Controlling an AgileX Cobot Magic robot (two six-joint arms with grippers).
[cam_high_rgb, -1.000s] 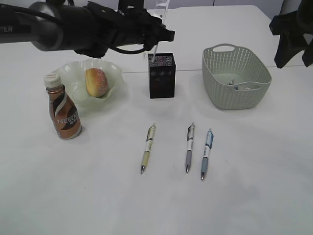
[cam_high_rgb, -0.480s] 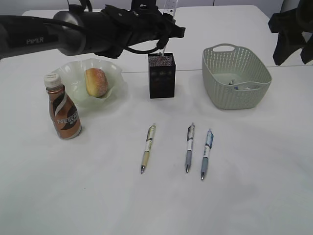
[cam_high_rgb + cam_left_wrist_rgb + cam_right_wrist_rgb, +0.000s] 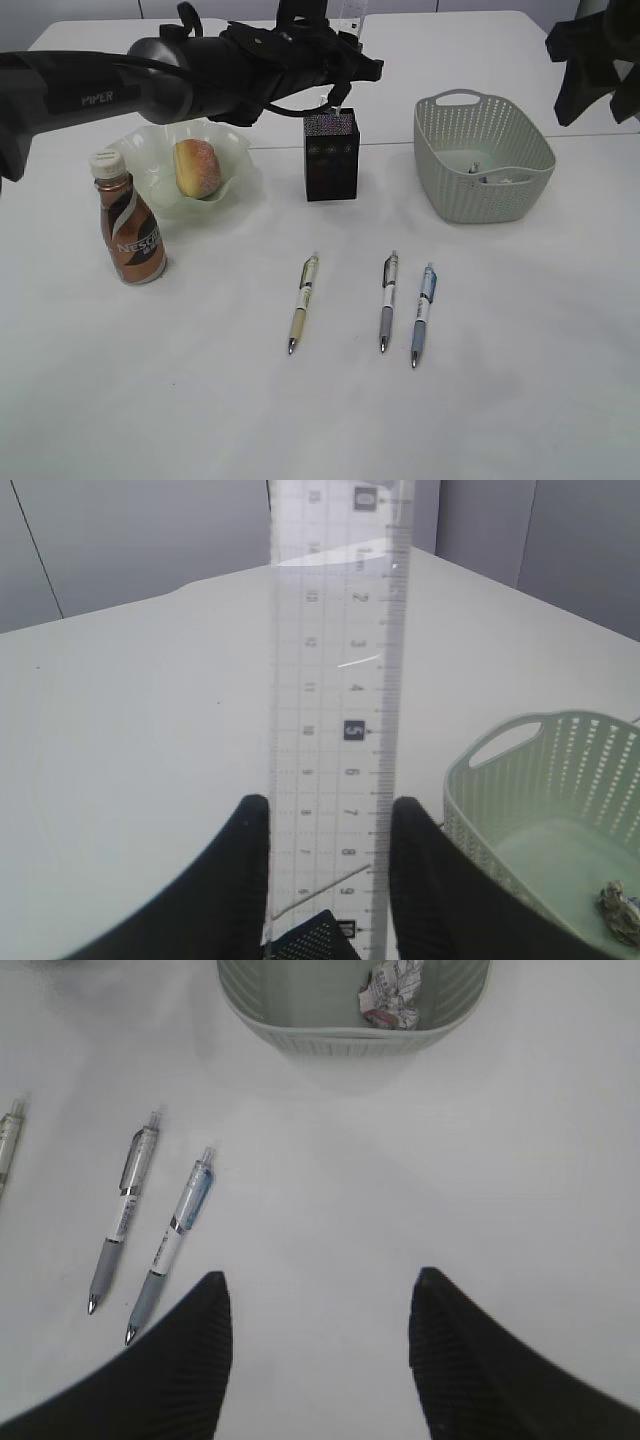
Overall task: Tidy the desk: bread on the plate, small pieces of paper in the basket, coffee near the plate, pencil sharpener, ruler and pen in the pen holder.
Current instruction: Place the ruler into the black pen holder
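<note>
Nearest on the desk (image 3: 200, 400) lie three pens: a cream pen (image 3: 302, 316), a grey pen (image 3: 387, 314) and a blue pen (image 3: 421, 314); farther back the coffee (image 3: 128, 232) stands just beside the plate (image 3: 235, 150), which holds the bread (image 3: 197, 167); the pen holder (image 3: 331, 155) and the basket (image 3: 481, 154), with crumpled paper (image 3: 393, 995) inside, stand behind; the left gripper (image 3: 330, 865) clamps the ruler (image 3: 338, 660) upright above the pen holder; the right gripper (image 3: 320, 1350) hangs with jaws wide, empty.

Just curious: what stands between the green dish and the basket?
The black pen holder, seen in the exterior view, between the dish and the basket.
</note>
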